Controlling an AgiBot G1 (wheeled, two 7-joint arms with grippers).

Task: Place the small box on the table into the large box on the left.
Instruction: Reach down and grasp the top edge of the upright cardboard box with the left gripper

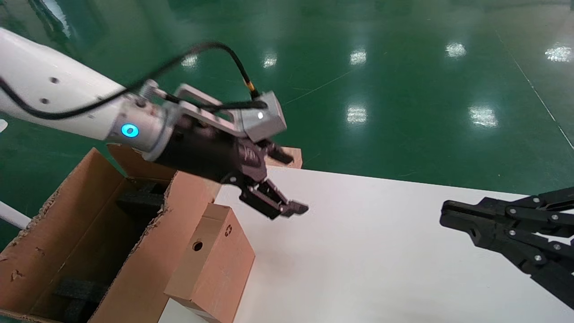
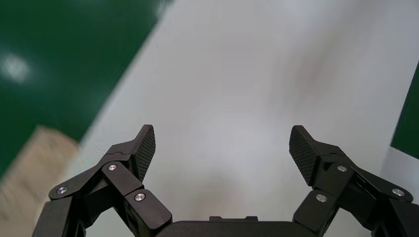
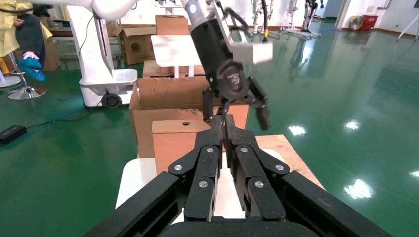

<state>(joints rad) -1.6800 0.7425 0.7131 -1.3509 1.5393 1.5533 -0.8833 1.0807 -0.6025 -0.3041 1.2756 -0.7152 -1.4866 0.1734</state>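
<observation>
Not done: small box on tabletop, against large box. Left gripper above, fingers wide, empty; right gripper idle right, fingers closed.

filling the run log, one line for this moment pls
left claw open above table | small box ungrasped beside large box | right claw shut, parked

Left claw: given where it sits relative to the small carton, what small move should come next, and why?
Probably lower the left claw toward the small oblong brown cardboard carton with the punched hole. The claw is open and empty above the white tabletop, beside the carton's upper end, not touching it. The carton stands against the large ragged-edged cardboard box, not inside. The right claw is shut at the table's right.
</observation>
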